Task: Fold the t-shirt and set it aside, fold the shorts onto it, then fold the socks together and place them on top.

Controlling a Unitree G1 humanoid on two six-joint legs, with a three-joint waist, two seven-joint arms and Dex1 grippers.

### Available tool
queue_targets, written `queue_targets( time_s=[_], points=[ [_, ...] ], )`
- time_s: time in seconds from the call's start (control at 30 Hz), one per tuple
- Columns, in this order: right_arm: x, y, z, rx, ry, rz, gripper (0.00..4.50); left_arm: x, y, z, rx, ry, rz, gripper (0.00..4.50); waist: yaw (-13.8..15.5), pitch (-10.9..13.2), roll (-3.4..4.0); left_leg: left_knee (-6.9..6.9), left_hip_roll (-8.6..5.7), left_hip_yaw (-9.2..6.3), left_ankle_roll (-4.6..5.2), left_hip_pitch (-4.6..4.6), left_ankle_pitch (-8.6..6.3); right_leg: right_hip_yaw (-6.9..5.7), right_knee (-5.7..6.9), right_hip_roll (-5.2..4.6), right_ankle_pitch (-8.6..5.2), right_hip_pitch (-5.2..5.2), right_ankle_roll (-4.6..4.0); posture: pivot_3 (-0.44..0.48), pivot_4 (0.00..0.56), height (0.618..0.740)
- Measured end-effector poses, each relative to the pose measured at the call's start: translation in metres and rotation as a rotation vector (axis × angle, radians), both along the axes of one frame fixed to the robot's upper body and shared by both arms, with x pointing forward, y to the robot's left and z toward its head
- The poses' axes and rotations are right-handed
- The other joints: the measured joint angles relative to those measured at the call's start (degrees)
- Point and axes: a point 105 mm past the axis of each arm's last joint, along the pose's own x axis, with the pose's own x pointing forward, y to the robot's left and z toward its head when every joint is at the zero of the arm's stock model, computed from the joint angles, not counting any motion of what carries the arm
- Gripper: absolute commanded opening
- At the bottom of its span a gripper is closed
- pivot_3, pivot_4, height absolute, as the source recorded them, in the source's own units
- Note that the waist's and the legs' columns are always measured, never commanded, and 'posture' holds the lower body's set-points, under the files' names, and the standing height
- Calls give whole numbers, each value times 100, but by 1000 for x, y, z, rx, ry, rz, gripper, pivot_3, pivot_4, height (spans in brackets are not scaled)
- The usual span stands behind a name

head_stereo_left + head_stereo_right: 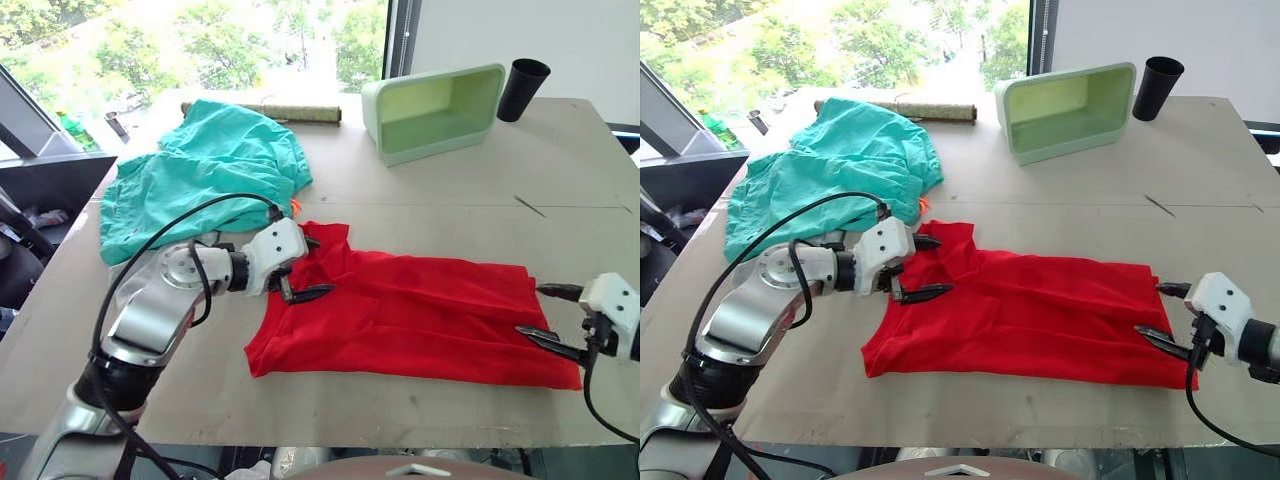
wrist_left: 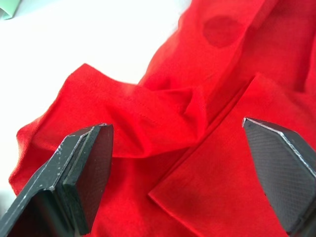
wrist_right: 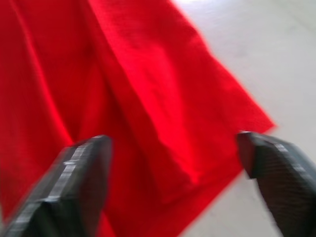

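The t-shirt point(image 1: 400, 315) lies on the counter point(image 1: 450, 190) close to its near edge, narrowed into a long strip running left to right. Judged from this shape, the lengthwise fold is done, but the strip is not yet folded end to end and has not been set aside.

The left tool point(image 1: 296, 270) sits at the strip's left end, where the cloth is bunched near the collar. Its fingers are spread over the fabric and pinch nothing. The right tool point(image 1: 556, 313) is at the strip's right end, near the counter's right edge. Its fingers are also spread, straddling the corner of the cloth without gripping it.

The shorts point(image 1: 205, 175) lie crumpled and unfolded toward the far left corner of the counter, just beside the t-shirt's left end. The orange-red drawstring point(image 1: 296, 208) shows at their near edge. The socks cannot be located.

A pale green tub point(image 1: 435, 110) lies on its side near the far edge, with a black cup point(image 1: 522, 88) beside it and a rolled mat point(image 1: 290, 113) by the shorts.

Remaining, by estimate: complete the t-shirt fold, set it aside, fold the shorts onto it, then pair and place the socks.
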Motion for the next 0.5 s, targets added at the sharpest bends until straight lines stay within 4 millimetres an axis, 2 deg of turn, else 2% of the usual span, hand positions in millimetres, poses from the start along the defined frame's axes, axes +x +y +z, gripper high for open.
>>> queue_targets(
  time_s=[0.17, 0.2, 0.33, 0.5],
  points=[
    [3, -5, -9, -48, 63, 17, 160, 6, 1, 6, 16, -36, -17, 4500, -2, 2, -3, 0, 0, 0, 6, 1, 3, -2, 0, -1, 1, 1, 0, 0, 150, 740],
    [3, -5, -9, -51, 68, 21, 32, 6, 1, 5, 17, -37, -22, 4500, -5, 2, -3, 0, 0, 0, 6, 1, 4, -2, 0, 0, 1, 1, 0, 0, 150, 740],
    [7, -8, -7, -84, 59, 25, 32, 8, 2, 4, 20, -35, -28, 4500, -5, 2, -3, 2, 0, 0, 8, 1, 5, -3, 2, 0, 1, 2, 3, 0, 150, 740],
    [23, -7, 9, -102, -45, 27, 32, 10, 0, 5, 18, -44, -32, 4500, -11, 3, -3, 9, 1, 0, 7, 1, 4, -4, 5, 0, 0, 3, 5, 0, 150, 740]
  ],
)
